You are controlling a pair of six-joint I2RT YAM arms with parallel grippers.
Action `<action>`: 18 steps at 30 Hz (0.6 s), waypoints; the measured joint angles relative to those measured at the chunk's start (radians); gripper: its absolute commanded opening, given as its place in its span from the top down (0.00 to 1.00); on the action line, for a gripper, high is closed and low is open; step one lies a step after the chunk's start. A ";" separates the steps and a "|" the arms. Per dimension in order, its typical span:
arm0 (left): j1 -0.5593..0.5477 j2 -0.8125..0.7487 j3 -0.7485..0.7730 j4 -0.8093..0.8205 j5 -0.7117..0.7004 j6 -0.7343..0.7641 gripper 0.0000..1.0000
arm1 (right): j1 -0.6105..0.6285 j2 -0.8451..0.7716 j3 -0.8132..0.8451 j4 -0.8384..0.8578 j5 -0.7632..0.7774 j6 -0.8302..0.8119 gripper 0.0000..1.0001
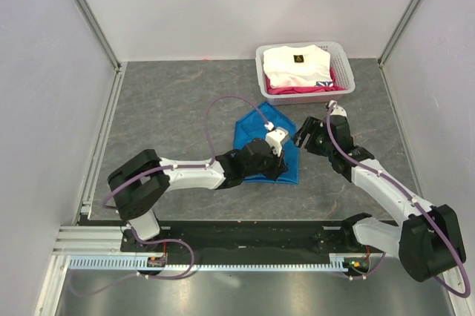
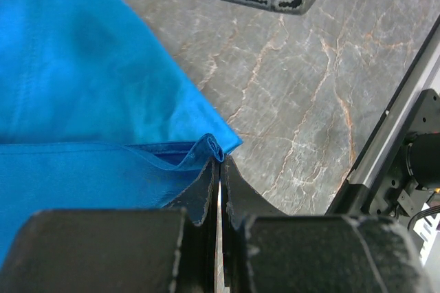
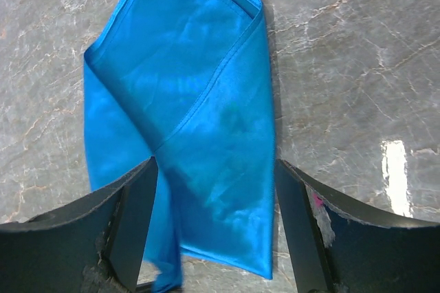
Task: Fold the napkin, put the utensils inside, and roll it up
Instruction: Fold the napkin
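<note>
Grey marbled tabletop [image 1: 171, 108] between white walls, with an aluminium rail [image 1: 100, 145] down the left edge and wide bare stone across the left half. Stretched rightward from the near-left base, left gripper [image 2: 220, 162] low over the napkin [image 1: 249, 134], which lies flat just right of the table's middle. Hidden under that wrist from above: the cloth's centre and much of its near part, so only the far point and the side flaps show there. Clamped tight, seen from the left wrist, on a curled hemmed corner of the blue cloth, jaws pressed together with no gap; bare stone right of that corner. Whether the corner is lifted off the table: cannot tell. Folded over itself, seen from the right wrist, one layer's edge crossing diagonally, near end cut off behind the fingers. Poised above the napkin's right side, right gripper [image 3: 214, 169] spread wide, gripping nothing. Free table around the cloth except at its far point. At the far edge, right of the middle, close to the napkin, white lattice basket [image 1: 341, 53] holding a folded white garment [image 1: 297, 64] stacked on a pink garment [image 1: 297, 90].
</note>
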 measured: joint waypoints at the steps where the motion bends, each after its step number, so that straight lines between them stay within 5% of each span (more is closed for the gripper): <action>1: -0.005 0.016 0.009 0.003 0.003 0.001 0.98 | 0.000 -0.004 0.000 -0.004 0.002 0.000 0.23; 18: -0.055 0.161 0.074 0.043 0.037 0.021 0.98 | 0.000 -0.010 0.000 -0.022 0.002 -0.016 0.22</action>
